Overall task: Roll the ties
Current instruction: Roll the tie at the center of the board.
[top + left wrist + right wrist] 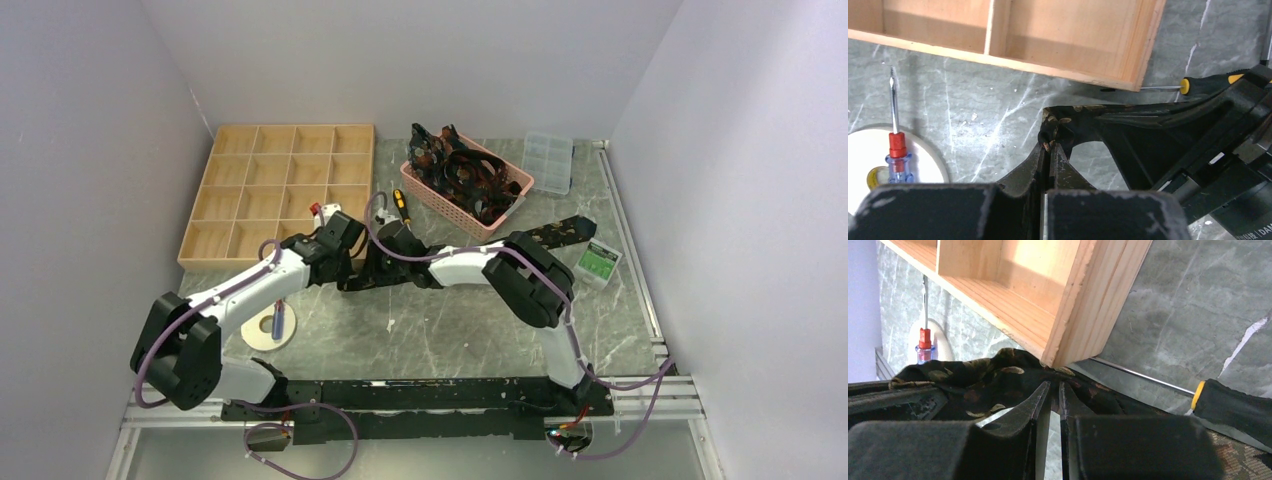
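Note:
A black tie with a tan-gold leaf pattern lies across the table; its wide end (560, 232) shows at the right and the middle is hidden under my right arm. My left gripper (350, 270) (1050, 144) is shut on the tie's bunched narrow end (1068, 116), just in front of the wooden tray's corner. My right gripper (385, 268) (1054, 389) is right beside it, its jaws open by a thin gap at a fold of the same tie (983, 375). Several more ties (465, 172) lie piled in a pink basket (520, 180) at the back.
A wooden compartment tray (372, 180) (1073, 35) (1093, 295) stands right behind both grippers. A yellow-black screwdriver (401, 205) (1208, 85) (1233, 405) lies beside its corner. A red-blue screwdriver (279, 318) (897, 150) rests on a white disc (262, 335). A clear box (548, 160) and a green-white box (600, 262) sit at the right.

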